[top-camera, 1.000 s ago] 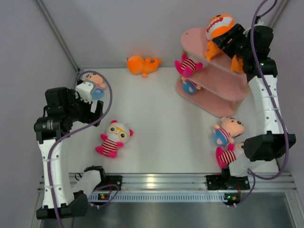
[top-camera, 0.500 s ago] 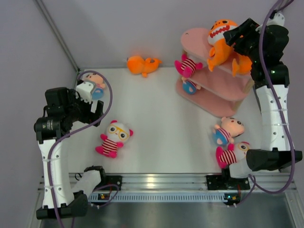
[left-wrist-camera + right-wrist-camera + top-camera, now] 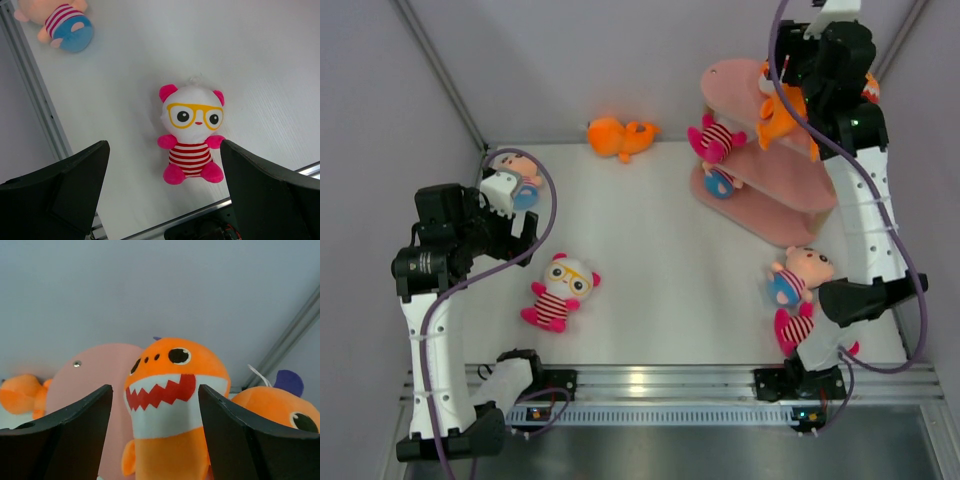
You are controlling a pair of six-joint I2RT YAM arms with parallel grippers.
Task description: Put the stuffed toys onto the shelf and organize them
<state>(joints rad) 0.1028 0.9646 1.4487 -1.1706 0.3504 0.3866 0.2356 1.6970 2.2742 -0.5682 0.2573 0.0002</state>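
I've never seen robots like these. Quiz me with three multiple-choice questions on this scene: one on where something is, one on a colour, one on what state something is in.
1. Where is the glasses doll?
A) in a box
B) on the table, below the left gripper
C) on a chair

2. What colour is the shark framed by the right gripper?
A) orange
B) green
C) black

3. What state is the left gripper in?
A) shut on a doll
B) shut on a shark
C) open, empty

Answers:
1 B: the left wrist view looks down on it lying on the white surface.
2 A: its body is orange, with a white toothy mouth.
3 C: its fingers stand wide apart, touching nothing.
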